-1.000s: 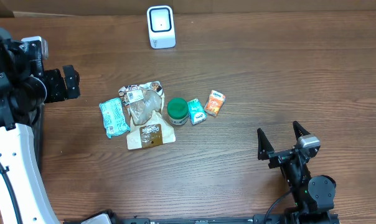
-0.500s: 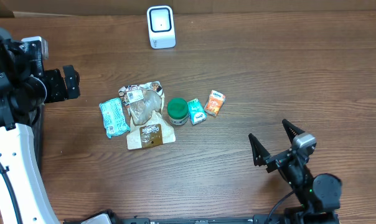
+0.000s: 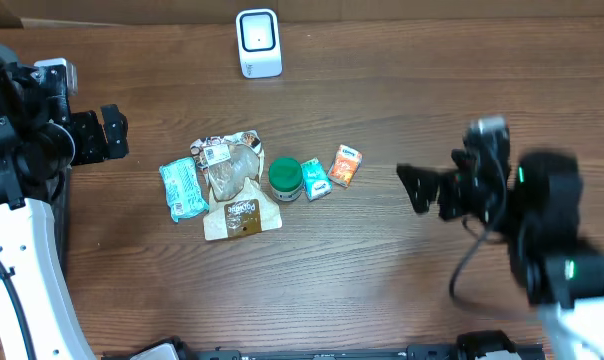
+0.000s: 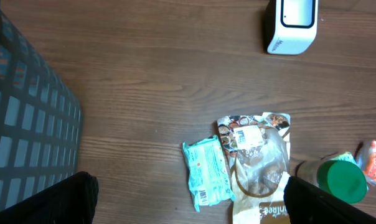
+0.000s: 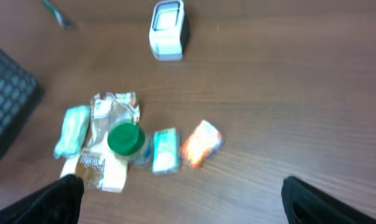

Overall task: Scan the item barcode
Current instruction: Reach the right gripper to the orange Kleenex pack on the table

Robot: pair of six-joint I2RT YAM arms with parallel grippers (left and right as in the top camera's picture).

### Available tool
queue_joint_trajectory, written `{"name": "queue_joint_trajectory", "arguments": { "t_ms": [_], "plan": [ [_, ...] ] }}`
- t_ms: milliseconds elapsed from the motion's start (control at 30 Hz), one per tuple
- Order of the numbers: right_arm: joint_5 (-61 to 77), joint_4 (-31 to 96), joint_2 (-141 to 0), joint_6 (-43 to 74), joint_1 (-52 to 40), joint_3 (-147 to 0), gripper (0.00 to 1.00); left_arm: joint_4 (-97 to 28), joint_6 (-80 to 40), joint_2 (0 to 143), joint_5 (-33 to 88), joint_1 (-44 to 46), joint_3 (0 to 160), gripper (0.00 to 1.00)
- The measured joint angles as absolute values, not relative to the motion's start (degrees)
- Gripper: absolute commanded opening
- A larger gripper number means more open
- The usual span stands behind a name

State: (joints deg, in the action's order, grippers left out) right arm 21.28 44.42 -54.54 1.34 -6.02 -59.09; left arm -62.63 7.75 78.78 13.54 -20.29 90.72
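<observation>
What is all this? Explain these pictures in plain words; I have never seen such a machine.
Two robot arms stand at a table, each ending in a two-finger hand. One picture looks down from above; the other two come from cameras on the wrists. From above, the left hand is at the left edge, the right hand at the right. Both are open and hold nothing. Between them lie a teal packet, a snack bag, a green-lidded jar, a small teal pack and an orange packet. The white box at the far edge is probably the barcode scanner.
</observation>
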Motion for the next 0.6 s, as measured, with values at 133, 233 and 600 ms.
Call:
{"name": "queue_joint_trajectory", "arguments": {
  "t_ms": [133,233,600],
  "plan": [
    [23.3,53.6,-68.3,1.4,-6.0,-72.1,1.00,-62.6,7.7,78.8,13.5,-20.3,90.7,1.00],
    [25.5,53.1,-76.1,3.3,-6.0,-76.9,0.95,-62.7,7.7,78.8,13.5,-20.3,90.7,0.99],
    [30.1,39.3,-92.3,13.2,-9.6,-77.3,0.54,-62.7,7.7,78.8,13.5,-20.3,90.7,1.00]
  ]
}}
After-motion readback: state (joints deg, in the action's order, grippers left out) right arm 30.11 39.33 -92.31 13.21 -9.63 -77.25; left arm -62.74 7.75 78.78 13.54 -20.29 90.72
